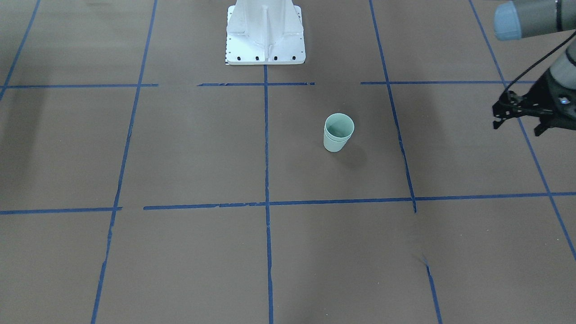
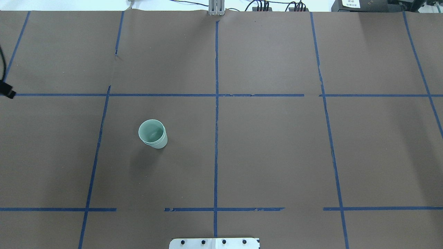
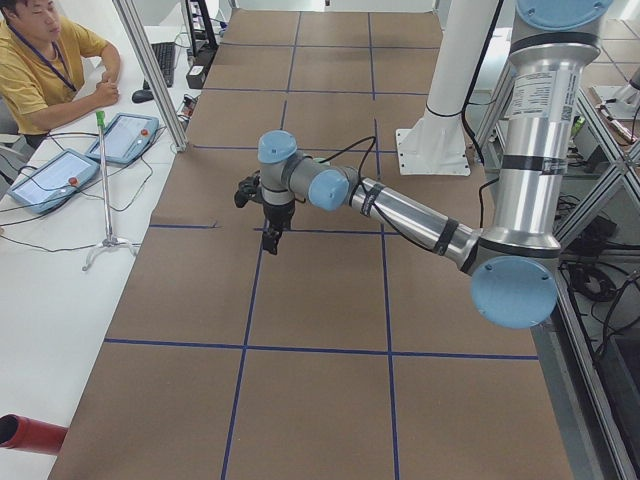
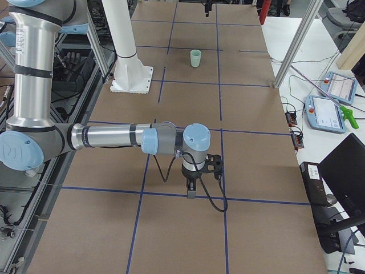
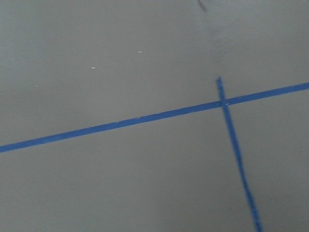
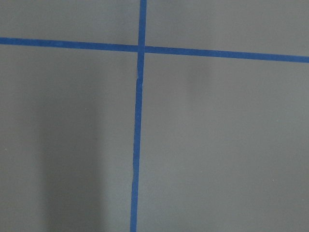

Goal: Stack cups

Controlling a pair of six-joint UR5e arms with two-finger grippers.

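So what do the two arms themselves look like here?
Both the left arm and the right arm are silver-grey tubes with pale blue joint caps and black bands. The left gripper and the right gripper are black, each with a black cable.

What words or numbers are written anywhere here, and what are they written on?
Nothing can be read for sure.
White label on the left arm: too small to read.
White sticker on the black box: blurred.
The cups: no writing.
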